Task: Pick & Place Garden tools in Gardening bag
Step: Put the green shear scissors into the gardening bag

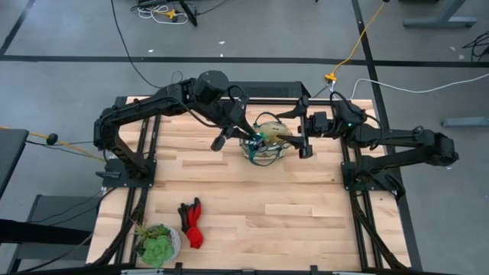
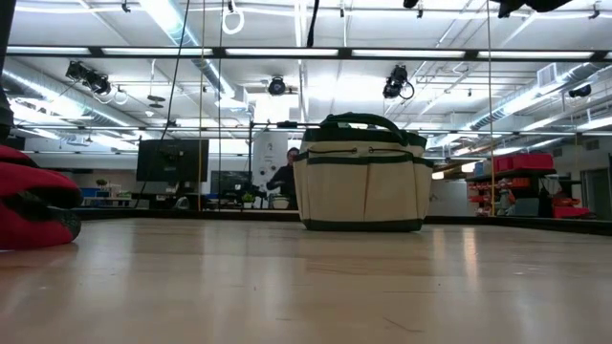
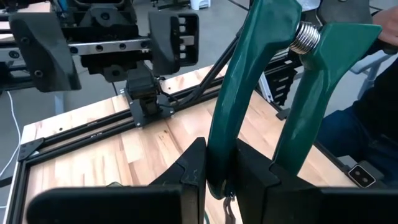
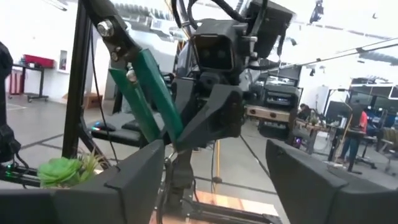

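The tan gardening bag [image 1: 264, 145] with dark green trim stands upright on its base at the table's far middle, also in the low view [image 2: 361, 177]. My left gripper [image 1: 244, 137] hangs over the bag's left rim, shut on green-handled pruning shears [image 3: 249, 93]. My right gripper [image 4: 214, 180] stands open just right of the bag [image 1: 302, 137], facing the left gripper, nothing between its fingers. Red-and-black gloves [image 1: 192, 222] lie near the table's front left. The other garden tools are hidden or out of view. My left gripper pinches one green handle of the shears near its free end [image 3: 219, 158] between its two fingers. The second handle [image 3: 305, 112] stands free beside one finger [image 3: 280, 186]. The shears [image 4: 146, 93] slant upward from the fingers, lifted clear above the bag.
A leafy green plant in a pale pot [image 1: 157, 244] stands at the table's front left corner. Black frame rails run along the left and right sides of the table [image 1: 306, 214]. Bare wood lies in front of the bag. A person sits in the room beyond [image 2: 284, 180].
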`<state>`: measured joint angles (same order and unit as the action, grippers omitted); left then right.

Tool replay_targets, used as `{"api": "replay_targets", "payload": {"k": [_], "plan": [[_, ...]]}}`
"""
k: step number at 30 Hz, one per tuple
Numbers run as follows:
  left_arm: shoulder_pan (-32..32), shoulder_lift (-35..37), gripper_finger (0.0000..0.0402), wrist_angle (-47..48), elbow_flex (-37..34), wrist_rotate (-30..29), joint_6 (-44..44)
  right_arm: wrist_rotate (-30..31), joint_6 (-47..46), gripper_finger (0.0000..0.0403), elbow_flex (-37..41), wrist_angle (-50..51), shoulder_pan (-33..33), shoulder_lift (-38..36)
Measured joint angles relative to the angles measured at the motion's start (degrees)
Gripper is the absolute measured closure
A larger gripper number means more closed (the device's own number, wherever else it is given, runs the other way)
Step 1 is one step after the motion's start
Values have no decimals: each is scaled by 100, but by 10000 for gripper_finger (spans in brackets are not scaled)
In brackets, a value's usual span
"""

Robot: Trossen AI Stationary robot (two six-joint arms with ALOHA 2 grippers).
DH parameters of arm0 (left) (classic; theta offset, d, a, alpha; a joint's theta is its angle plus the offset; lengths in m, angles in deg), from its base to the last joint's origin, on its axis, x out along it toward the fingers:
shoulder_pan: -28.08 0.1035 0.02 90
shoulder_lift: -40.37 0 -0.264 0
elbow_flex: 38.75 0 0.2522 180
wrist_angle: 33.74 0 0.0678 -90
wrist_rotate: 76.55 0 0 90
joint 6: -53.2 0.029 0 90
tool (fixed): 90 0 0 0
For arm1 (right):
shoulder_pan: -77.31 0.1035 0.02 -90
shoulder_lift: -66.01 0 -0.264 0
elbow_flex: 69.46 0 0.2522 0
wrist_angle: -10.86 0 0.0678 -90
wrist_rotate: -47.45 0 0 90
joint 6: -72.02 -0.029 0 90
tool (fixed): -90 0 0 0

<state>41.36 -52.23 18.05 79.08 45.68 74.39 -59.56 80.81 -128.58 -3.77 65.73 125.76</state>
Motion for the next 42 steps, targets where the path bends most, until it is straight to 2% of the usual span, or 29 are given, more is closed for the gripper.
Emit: {"api": "replay_targets", "payload": {"k": [7,17,28,31,42], "plan": [[0,0,342,0,0,0,0,50,224,92,-40,52,123,2],[2,0,342,-91,0,-2,-2,109,661,91,-758,680,359,370],[0,-2,342,-98,0,0,-10,150,1215,91,-1306,707,598,1187],[1,-2,342,-81,0,0,-62,314,1315,91,-1407,691,642,1252],[0,-2,342,-46,0,24,-61,242,1538,91,-1456,702,898,1278]]}}
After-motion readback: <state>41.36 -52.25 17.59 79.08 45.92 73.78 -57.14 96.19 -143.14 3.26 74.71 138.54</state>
